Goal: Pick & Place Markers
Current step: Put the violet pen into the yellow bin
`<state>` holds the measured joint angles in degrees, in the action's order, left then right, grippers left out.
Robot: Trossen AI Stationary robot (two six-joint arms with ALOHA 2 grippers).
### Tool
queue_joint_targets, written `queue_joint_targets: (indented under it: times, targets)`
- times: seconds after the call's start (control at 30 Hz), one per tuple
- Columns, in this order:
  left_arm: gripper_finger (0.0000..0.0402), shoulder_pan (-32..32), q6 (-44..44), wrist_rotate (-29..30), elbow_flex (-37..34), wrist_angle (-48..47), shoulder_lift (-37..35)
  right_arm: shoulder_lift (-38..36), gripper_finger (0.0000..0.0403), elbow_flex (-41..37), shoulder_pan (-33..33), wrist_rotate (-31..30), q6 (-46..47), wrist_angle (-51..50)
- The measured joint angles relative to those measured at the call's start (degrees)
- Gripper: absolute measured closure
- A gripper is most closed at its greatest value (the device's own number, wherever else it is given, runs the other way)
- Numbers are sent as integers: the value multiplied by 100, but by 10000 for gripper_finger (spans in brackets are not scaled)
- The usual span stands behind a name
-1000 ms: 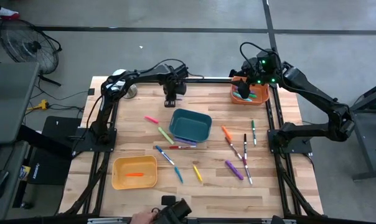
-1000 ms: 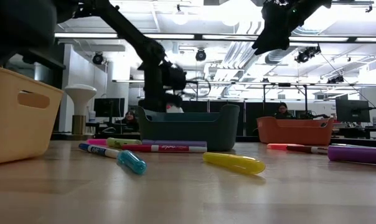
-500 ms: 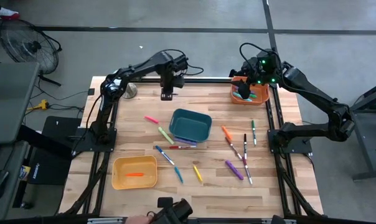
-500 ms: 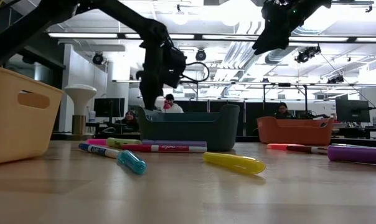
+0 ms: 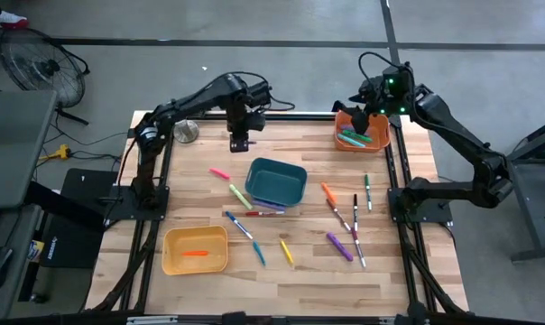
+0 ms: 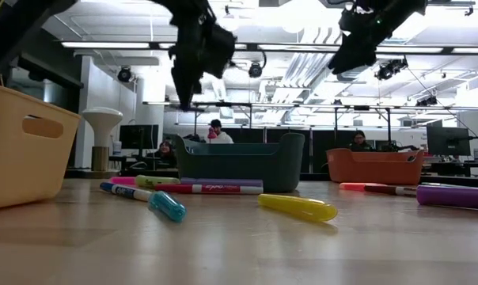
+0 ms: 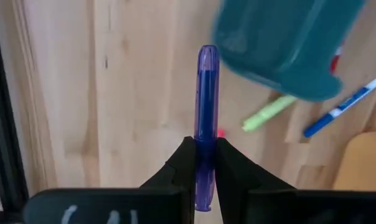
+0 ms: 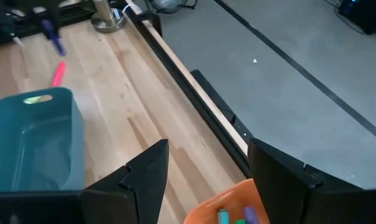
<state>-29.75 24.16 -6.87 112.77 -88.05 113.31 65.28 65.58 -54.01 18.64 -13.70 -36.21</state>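
Purple and translucent, a marker is pinched between the clenched fingers of the left gripper, held high above the desk near its far edge, with the teal bin just beyond it toward the middle. In the low view that gripper hangs well clear of the bin's rim.

The right gripper hovers over the orange bin at the far right corner, its fingers spread and released, grasping nothing. A few markers lie inside that bin.

Loose markers are scattered around the teal bin: a pink one and a green one on its left, a red-and-white one just in front of its near side, a blue one and a yellow one nearer the front edge. To the right lie an orange marker, a purple one and several white-barrelled ones.

The yellow bin sits at the front left corner with an orange marker inside.
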Motion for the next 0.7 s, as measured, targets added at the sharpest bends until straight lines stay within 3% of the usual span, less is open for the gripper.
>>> queue_joint_targets:
  times: [0.17, 0.33, 0.7]
  targets:
    - [373, 484, -438, -27, -145, -193, -266, 0, 194, 0, -152, 138, -5, -2]
    - [373, 897, -904, -181, -794, -184, -819, -4, 194, 0, -154, 147, 45, -9]
    - [373, 1545, -2210, -554, -3571, 621, -2695, -4, 194, 0, -152, 144, 187, -26]
